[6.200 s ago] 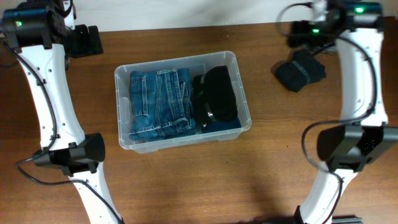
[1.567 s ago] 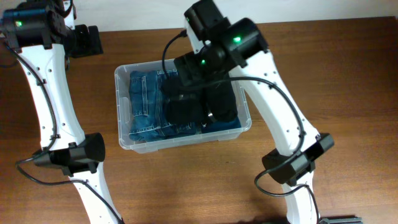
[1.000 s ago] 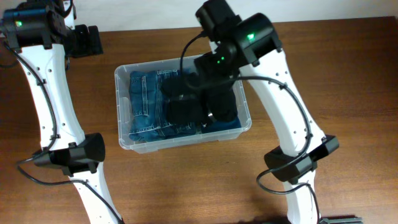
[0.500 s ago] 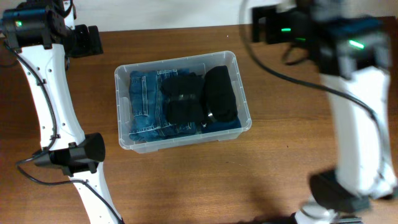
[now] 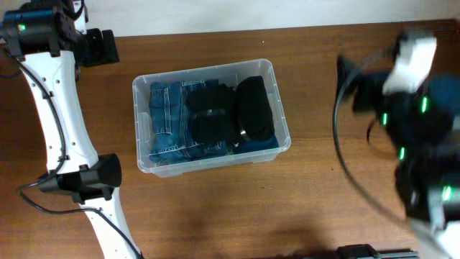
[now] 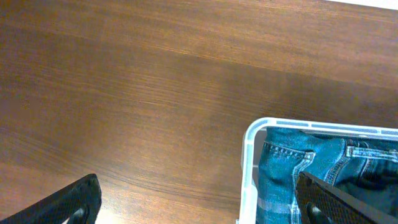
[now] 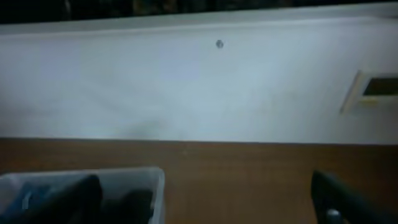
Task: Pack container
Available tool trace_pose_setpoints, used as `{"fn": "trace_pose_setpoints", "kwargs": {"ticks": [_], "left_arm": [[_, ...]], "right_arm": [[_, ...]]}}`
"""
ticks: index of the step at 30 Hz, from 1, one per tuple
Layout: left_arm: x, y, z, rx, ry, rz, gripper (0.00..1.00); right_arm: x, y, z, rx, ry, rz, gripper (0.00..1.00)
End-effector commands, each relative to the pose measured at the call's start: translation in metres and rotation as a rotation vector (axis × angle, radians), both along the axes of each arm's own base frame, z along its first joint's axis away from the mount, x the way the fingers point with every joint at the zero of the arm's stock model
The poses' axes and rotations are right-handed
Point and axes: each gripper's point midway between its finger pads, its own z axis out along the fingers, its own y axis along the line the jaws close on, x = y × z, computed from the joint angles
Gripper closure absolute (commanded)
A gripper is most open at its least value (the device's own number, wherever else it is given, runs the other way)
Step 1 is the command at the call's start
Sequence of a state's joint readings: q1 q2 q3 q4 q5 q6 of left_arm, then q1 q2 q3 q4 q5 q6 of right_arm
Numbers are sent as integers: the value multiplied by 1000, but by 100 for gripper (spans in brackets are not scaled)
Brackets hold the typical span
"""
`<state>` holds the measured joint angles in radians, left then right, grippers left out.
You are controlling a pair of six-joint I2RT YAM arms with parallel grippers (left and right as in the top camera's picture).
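Observation:
The clear container [image 5: 213,68] stands mid-table. It holds folded blue jeans [image 5: 169,119] on the left, a dark folded garment [image 5: 212,119] in the middle and a black garment [image 5: 255,108] on the right. My left gripper [image 5: 100,47] hangs at the far left, beyond the container's back-left corner [image 6: 252,134]. It is open and empty [image 6: 199,208]. My right arm [image 5: 406,86] is a motion blur to the right of the container. Its gripper [image 7: 205,208] is open and empty, facing the wall, with the container's corner [image 7: 158,180] at lower left.
The brown wooden table [image 5: 323,187] runs to a white wall [image 7: 199,87] at the back. The arm bases [image 5: 79,183] stand at the front left and front right.
My right gripper left the dark garment on the jeans in the container. The arm then rose and swung away to the right, where it is still moving. The left arm has not moved.

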<state>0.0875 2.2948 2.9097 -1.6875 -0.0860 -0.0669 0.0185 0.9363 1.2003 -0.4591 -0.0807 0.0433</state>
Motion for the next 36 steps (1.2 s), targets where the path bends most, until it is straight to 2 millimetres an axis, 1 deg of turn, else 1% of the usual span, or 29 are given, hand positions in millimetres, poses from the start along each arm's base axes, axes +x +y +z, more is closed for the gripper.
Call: {"fn": "trace_pose_setpoints", "kwargs": {"ticks": [1,4,6,7,10,13,15,19,24,30,36], "left_arm": [[-3,4,5,15,-8,-3,1],[-3,4,5,15,-8,-3,1],[-3,4,5,15,-8,-3,1],[-3,4,5,15,-8,-3,1],[-3,4,5,15,-8,-3,1],[-3,4,5,15,-8,-3,1],[-3,4,5,15,-8,-3,1],[-3,4,5,15,-8,-3,1],[-3,4,5,15,-8,-3,1],[-3,4,5,15,-8,-3,1],[-3,4,5,15,-8,-3,1]], "right_arm": [[-30,-1,-32,-6,-36,8,2],[-51,-1,-68,-5,-62,11,1],[-61,0,-92,-4,-81,13,2],[-64,1,-100,-3,-88,20,2],[-72,3,-133,-2,-123,35,2],[-75,7,-156,0,-160,54,2],[-76,8,-165,1,-186,62,2],[-79,11,-175,1,-228,80,2],[-81,12,-195,1,-234,84,2],[-82,12,-200,1,-240,87,1],[-80,12,-222,2,-212,86,2]]}}
